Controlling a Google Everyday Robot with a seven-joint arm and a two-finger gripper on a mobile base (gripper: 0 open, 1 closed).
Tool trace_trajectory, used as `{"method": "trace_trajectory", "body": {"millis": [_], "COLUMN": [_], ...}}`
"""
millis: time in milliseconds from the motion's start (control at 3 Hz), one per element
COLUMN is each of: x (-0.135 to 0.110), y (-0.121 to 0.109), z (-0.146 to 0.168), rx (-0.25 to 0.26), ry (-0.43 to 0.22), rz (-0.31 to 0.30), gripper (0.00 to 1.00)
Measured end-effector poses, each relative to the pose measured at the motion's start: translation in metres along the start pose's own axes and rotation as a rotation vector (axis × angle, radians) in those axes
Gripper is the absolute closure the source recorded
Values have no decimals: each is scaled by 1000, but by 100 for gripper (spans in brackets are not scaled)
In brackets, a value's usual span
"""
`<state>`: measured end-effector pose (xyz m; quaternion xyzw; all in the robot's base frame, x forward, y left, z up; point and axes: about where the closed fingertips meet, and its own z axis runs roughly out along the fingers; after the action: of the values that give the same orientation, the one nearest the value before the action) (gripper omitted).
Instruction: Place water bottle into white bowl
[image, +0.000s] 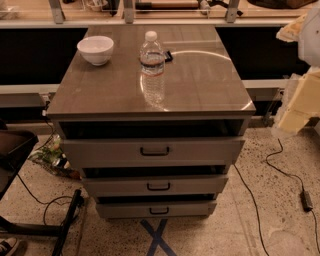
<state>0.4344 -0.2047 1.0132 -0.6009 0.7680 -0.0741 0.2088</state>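
Observation:
The water bottle (152, 67) stands upright near the middle of the grey cabinet top (200, 85). It is clear ribbed plastic with a white cap and a pale label band with a red stripe. The white bowl (95, 49) sits upright and empty at the back left corner of the top, well left of the bottle. My gripper (298, 102) shows as pale, blurred shapes at the right edge of the view, off the cabinet's right side, far from both the bottle and the bowl, holding nothing that I can see.
A small dark object (167, 56) lies just behind the bottle. The cabinet has three drawers (154, 151) with dark handles. Cables (280, 175) run over the speckled floor at right; a chair base (30, 220) stands at left. A shelf (150, 15) runs behind.

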Motion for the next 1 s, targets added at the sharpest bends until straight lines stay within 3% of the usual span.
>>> {"method": "trace_trajectory", "body": {"millis": [333,667,1000], "x": [0,-6,-12], "y": [0,-16,-46], "z": [0,2,18], "rx": [0,35,77], "ry": [0,-73,-229], "rz": [0,39,139], "gripper": [0,0,0]}}
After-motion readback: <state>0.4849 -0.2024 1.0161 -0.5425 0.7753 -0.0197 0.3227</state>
